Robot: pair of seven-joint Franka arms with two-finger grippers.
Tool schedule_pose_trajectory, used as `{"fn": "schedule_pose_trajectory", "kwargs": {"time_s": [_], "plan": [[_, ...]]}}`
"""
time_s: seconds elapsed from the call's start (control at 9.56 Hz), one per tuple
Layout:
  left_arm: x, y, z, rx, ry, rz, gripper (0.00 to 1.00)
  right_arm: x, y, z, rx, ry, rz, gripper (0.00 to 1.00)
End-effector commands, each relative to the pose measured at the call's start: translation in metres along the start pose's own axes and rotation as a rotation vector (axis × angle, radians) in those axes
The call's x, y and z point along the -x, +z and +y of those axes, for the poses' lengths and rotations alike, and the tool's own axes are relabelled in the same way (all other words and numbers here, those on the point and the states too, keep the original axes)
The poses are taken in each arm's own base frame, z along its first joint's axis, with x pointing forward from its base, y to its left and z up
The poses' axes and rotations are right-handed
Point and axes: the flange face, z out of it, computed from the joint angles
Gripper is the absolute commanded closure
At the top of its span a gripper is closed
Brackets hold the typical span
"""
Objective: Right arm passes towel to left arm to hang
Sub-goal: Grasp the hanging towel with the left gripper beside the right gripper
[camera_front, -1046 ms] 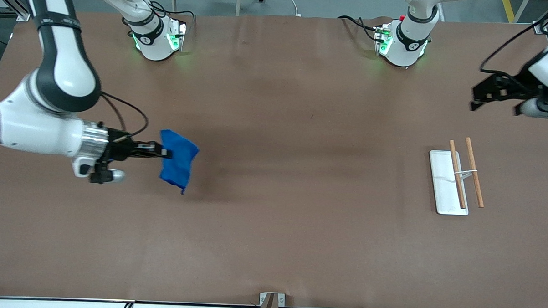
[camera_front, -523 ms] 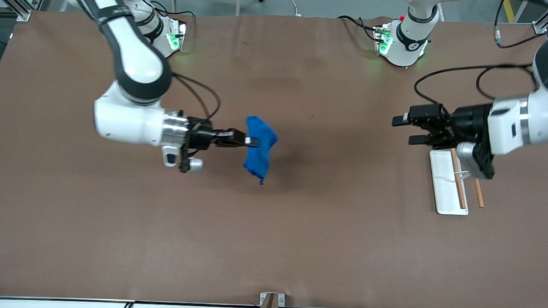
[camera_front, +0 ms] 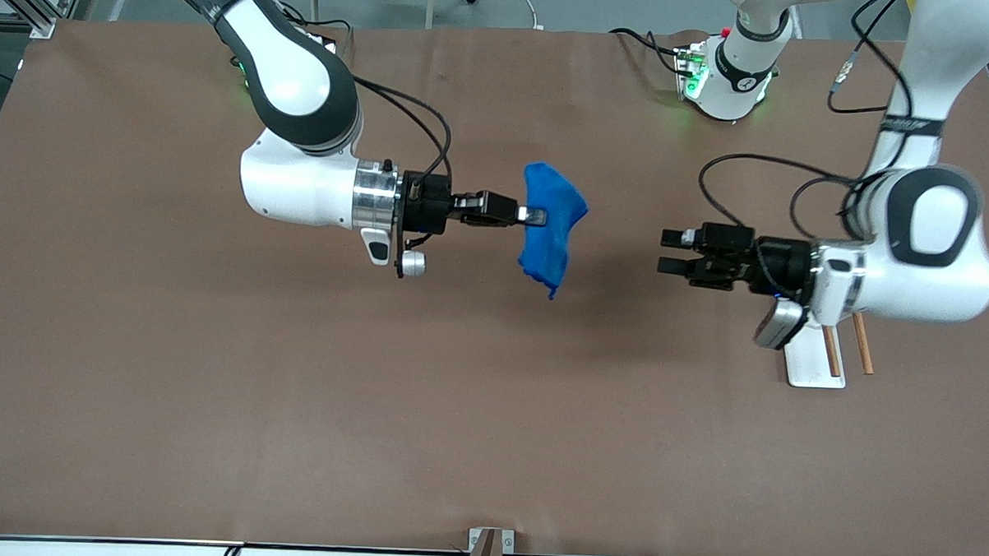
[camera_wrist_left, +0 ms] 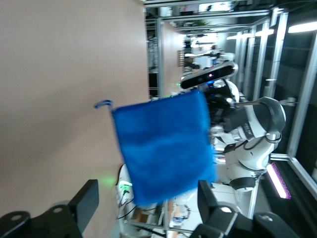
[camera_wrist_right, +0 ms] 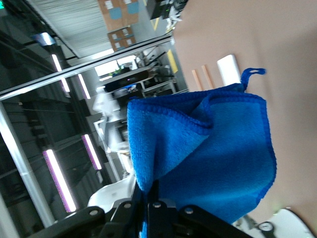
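The blue towel (camera_front: 550, 227) hangs in the air over the middle of the desk (camera_front: 490, 409), a little above the center of the front view, drooping from its upper edge to a low corner with a short thread. The right hand (camera_front: 532, 216) grips that upper edge from the side: its fingers are clenched on a fold of the cloth, and the rest of the towel falls free below and past the fingertips. In the right wrist view the towel (camera_wrist_right: 208, 153) fills the middle of the frame, gathered to a pinch at the bottom where the fingers meet, its thread loop sticking out at one corner.

The left hand (camera_front: 666, 258) is held level over the desk in the right half of the front view, pointing at the towel with a clear gap of bare desk between them. Its fingers (camera_wrist_left: 86, 201) are spread apart and hold nothing; the towel (camera_wrist_left: 163, 146) shows between them, farther off, in the left wrist view.

Under the left arm's wrist, at the right of the front view, a white rack base (camera_front: 804, 364) lies on the desk with two wooden rods (camera_front: 862, 344) partly hidden by the arm.
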Motion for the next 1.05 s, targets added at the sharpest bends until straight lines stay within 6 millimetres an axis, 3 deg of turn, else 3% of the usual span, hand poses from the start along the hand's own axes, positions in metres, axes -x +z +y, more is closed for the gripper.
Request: {"fn": "schedule_pose_trajectory", "kwargs": {"time_s": [0.0,0.1,0.52,0.94], "plan": [[0.001,0.03,-0.063,0.244,-0.056,-0.018,0.2,0.01,0.018,-0.021,-0.108,0.045,-0.03,1.0],[0.001,0.037,-0.071,0.32,-0.068,-0.02,0.22,0.013,0.024,-0.024,-0.137,0.065,-0.041,1.0],[0.0,0.072,-0.066,0.49,-0.09,-0.032,0.34,0.014,0.051,-0.02,-0.153,0.097,-0.014,1.0],[-0.001,0.065,-0.062,0.512,-0.092,-0.033,0.45,0.011,0.063,-0.008,-0.148,0.085,-0.004,1.0]]}}
